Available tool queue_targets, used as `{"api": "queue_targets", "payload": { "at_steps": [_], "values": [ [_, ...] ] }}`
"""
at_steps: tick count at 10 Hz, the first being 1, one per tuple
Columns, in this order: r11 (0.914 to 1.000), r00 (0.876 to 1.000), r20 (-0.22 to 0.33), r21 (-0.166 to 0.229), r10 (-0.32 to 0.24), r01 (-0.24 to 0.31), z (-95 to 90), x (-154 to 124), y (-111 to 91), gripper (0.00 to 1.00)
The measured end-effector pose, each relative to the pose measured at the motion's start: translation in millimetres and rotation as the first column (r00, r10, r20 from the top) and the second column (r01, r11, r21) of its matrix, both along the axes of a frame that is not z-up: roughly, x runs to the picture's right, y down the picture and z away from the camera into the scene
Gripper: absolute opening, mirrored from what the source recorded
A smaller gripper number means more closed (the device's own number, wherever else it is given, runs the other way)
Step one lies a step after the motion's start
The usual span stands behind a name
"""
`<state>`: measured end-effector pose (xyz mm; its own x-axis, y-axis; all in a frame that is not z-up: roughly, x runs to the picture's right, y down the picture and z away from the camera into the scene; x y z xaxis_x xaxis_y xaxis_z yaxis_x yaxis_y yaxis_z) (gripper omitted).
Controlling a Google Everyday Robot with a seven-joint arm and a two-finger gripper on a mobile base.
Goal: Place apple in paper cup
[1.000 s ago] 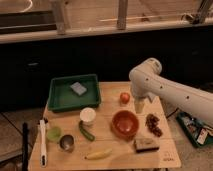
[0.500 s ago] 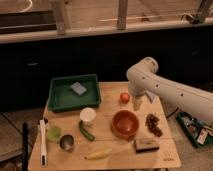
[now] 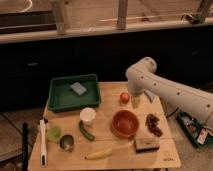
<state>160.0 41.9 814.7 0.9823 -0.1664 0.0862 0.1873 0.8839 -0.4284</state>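
The apple (image 3: 124, 97) is a small red-orange fruit on the wooden table (image 3: 165, 150), at the far middle. The paper cup (image 3: 88, 115) is white with a pale rim and stands upright left of centre, in front of the green tray. My gripper (image 3: 136, 100) hangs from the white arm just right of the apple, close beside it, well above the table. The apple lies on the table and is not held.
A green tray (image 3: 60, 97) with a grey sponge (image 3: 78, 88) sits at the back left. A red-orange bowl (image 3: 124, 124), dark grapes (image 3: 153, 124), a cucumber (image 3: 85, 131), a banana (image 3: 102, 152), a metal cup (image 3: 67, 143), a pale green object (image 3: 54, 133) and a brown block (image 3: 146, 144) lie around.
The arm and gripper have shifted slightly left, toward the apple. The objects on the table have not moved.
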Motion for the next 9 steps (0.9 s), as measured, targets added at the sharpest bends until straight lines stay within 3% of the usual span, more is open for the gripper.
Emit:
{"api": "queue_targets", "payload": {
  "at_steps": [9],
  "values": [
    [0.9992,0.998,0.048,0.024,-0.033,0.032,36.8,7.5,-10.1,0.8]
  ]
}}
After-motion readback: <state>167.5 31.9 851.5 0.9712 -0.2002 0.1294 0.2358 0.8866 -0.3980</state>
